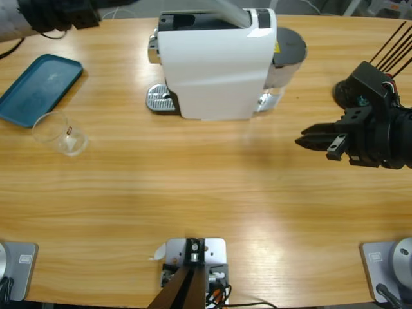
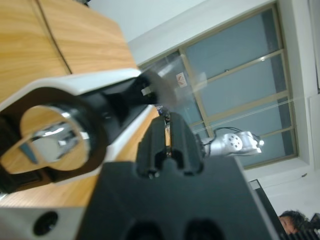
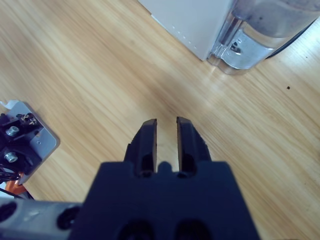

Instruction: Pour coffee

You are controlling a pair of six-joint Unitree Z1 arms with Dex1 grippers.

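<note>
Two pincers are in play, and neither holds anything. The glass tumbler (image 1: 59,132) stands at the 9 o'clock side of the table (image 1: 206,212), just below the corner of a blue tray (image 1: 38,87); in the high view it looks clear, and I cannot make out any coffee in it from here. The right pincer (image 1: 308,140) hovers at 3 o'clock, its jaws a narrow gap apart and pointing toward 9 o'clock, so the tumbler lies straight ahead of it but well apart, across the whole table. An arm (image 1: 51,16) enters at the 10 o'clock corner, much nearer the tumbler. The left pincer (image 2: 167,145), its jaws nearly closed on nothing, looks past the white coffee machine (image 1: 215,64) to a window, so it is close beside the machine's top, probably at the black part there.

The machine sits at 12 o'clock, its long axis running 9 to 3, with the drip grate (image 1: 161,98) at its 9 o'clock end. Judging by this, the tumbler wants carrying toward that grate, and the arm at 10 o'clock seems better placed; nothing stands between tumbler and grate
</note>
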